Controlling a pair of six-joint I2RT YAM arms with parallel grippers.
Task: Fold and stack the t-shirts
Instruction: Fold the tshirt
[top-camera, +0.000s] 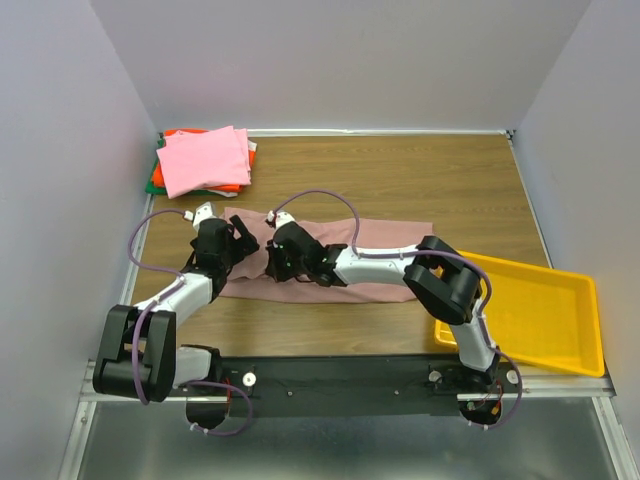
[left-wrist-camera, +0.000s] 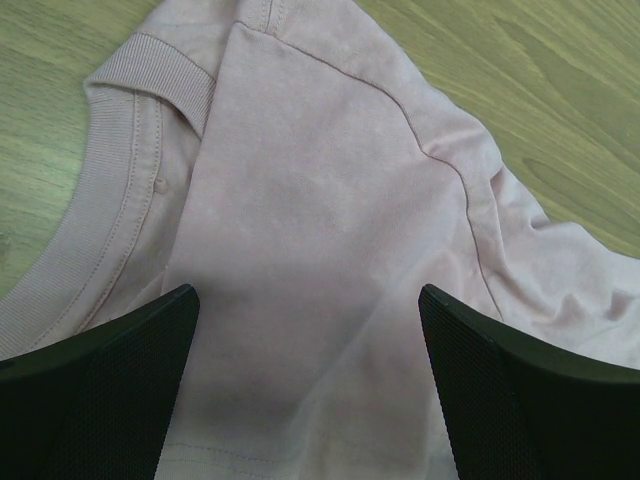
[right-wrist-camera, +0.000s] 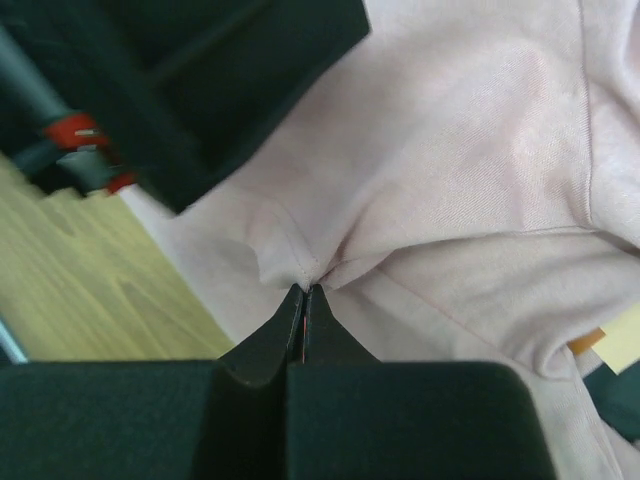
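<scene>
Mauve t-shirt (top-camera: 385, 250): lies as a long band across the middle of the surface (top-camera: 420, 170), with its long edges running left to right and its collar (left-wrist-camera: 105, 190) at the left end.
Left gripper (left-wrist-camera: 308, 300): released, fingers wide apart over the shoulder cloth beside the collar.
Right gripper (right-wrist-camera: 305, 292): clenched on a pinched fold of the mauve t-shirt, close to the left gripper.
Folded stack (top-camera: 205, 160): far left corner, bright pink on top, orange-red and green edges beneath.
Yellow tray (top-camera: 560, 300): near right edge.
Open room: bare wood between the shirt's far edge and the back wall.
</scene>
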